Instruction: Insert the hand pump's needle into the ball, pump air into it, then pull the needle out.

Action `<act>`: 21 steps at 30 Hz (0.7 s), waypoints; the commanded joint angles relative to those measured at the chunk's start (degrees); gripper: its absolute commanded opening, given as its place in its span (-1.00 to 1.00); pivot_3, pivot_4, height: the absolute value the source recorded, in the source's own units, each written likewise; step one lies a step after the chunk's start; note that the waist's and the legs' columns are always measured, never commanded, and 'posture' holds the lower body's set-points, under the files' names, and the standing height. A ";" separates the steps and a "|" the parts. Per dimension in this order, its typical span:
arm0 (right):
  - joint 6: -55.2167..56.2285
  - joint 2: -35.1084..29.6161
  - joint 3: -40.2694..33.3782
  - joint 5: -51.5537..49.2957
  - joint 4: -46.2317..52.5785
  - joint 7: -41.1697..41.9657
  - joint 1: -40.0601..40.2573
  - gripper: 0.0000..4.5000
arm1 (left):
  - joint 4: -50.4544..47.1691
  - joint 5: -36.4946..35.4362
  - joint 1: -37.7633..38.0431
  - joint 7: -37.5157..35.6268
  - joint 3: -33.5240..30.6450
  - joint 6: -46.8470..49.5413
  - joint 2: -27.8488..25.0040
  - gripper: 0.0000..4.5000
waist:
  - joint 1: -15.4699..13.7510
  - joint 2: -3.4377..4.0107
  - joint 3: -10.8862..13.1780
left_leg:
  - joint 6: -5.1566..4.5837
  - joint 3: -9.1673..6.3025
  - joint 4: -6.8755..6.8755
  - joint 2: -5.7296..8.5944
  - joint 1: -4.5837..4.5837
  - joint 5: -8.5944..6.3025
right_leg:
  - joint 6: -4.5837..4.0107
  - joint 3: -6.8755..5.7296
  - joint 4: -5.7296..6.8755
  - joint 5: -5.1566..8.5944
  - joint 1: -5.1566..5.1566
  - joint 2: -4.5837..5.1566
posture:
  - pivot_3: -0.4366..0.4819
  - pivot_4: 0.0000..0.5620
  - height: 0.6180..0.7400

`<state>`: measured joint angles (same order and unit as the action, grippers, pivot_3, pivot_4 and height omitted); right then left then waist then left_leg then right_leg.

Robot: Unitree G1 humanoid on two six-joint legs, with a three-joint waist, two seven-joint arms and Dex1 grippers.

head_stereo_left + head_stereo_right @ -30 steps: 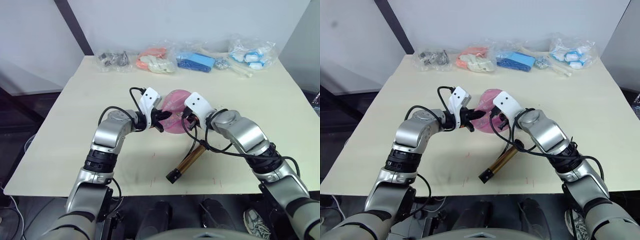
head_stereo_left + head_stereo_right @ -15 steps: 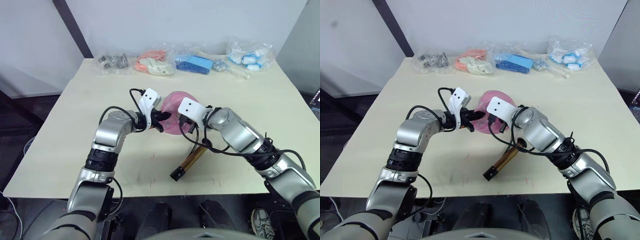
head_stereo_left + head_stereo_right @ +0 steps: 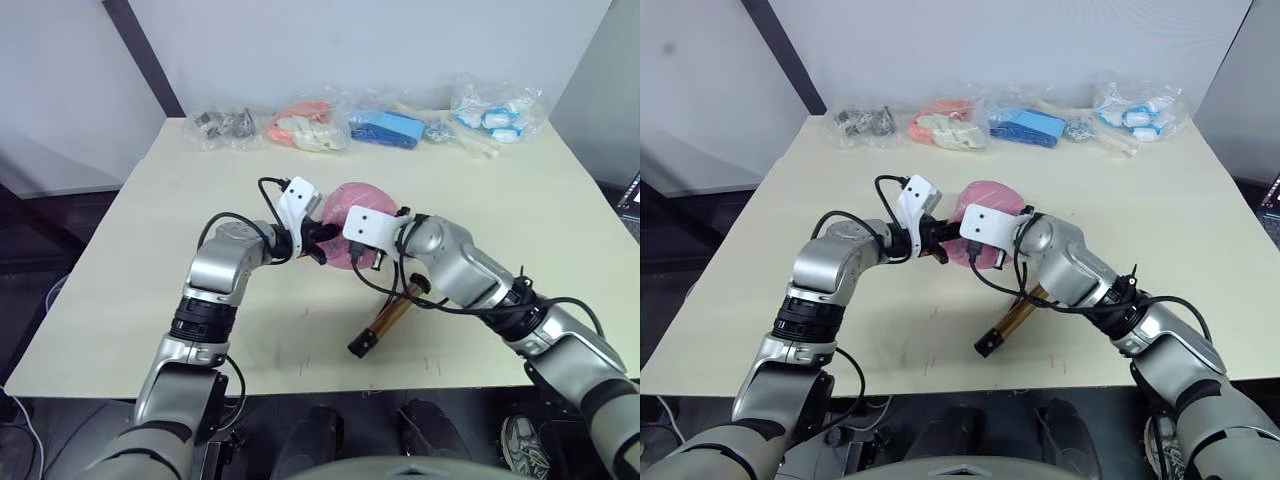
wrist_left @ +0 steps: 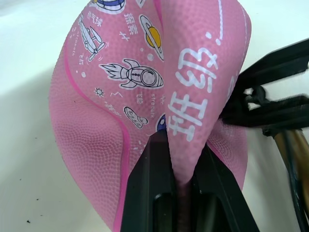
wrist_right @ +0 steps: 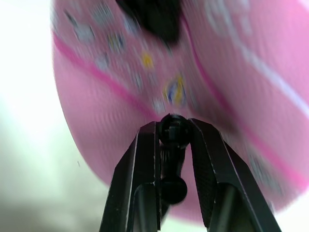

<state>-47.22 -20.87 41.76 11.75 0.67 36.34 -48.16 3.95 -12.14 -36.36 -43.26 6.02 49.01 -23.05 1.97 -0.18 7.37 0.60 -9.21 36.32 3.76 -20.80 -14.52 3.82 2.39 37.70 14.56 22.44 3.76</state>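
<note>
Right gripper (image 5: 174, 140) on needle fitting (image 5: 172, 159) (pin hidden), against ball (image 4: 145, 96).

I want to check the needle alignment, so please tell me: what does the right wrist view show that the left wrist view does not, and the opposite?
The right wrist view alone shows the right gripper shut on the small black fitting at the hose tip, its end close against the ball; the needle itself cannot be made out.

The left wrist view alone shows the left gripper pinching a raised fold of the saggy ball, the rocket prints, and the gold pump body at the edge.

Both share the pink ball and the pale table.
</note>
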 commanded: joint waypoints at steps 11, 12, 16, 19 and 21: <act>-3.37 -3.79 2.49 6.13 -0.10 8.67 2.06 -0.84 | 0.08 -1.79 1.81 -2.36 4.06 1.74 1.93 -1.00 | -0.68 -0.03 -0.02 | 0.00 -0.08 0.00 0.03 -0.01 0.00 | 0.09 -0.05 -0.11 0.06 -0.08 0.04 | -0.05 -0.47 0.94; -3.94 -3.92 2.02 6.34 0.53 8.71 2.18 -0.84 | 0.18 -1.77 1.80 -2.36 4.08 1.70 1.95 -1.00 | -0.87 -0.03 -0.02 | 0.00 -0.08 0.00 0.04 -0.01 0.00 | 0.09 -0.05 -0.13 0.05 -0.08 0.04 | -0.05 -0.47 0.94; -6.49 -4.47 1.35 7.17 2.86 9.19 2.61 -0.84 | 0.48 -1.79 1.62 -2.26 4.10 1.64 2.02 -1.00 | -1.24 -0.03 -0.01 | 0.01 -0.09 0.00 0.04 -0.06 0.00 | 0.05 -0.06 -0.19 0.03 -0.08 0.05 | -0.05 -0.47 0.94; -8.14 -5.01 1.64 7.92 4.16 9.62 2.74 -0.84 | 0.63 -1.73 1.48 -2.27 4.25 1.55 2.08 -1.00 | -1.35 -0.03 -0.01 | 0.01 -0.11 0.00 0.06 -0.08 0.00 | 0.04 -0.07 -0.21 0.03 -0.08 0.07 | -0.05 -0.47 0.94; -9.42 -5.38 1.50 8.20 4.94 9.73 3.14 -0.84 | 0.60 -1.70 1.39 -2.29 4.30 1.60 2.03 -1.00 | -1.41 -0.03 -0.01 | 0.01 -0.14 0.00 0.06 -0.10 0.00 | 0.06 -0.10 -0.23 0.04 -0.08 0.08 | -0.05 -0.47 0.94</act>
<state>-52.99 -24.52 42.10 19.53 7.98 44.72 -47.17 3.49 -12.56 -36.22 -43.58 6.92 49.13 -21.88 0.56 -0.21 7.36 0.61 -9.37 36.32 3.83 -20.92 -14.53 3.89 2.26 37.45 14.62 22.36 3.85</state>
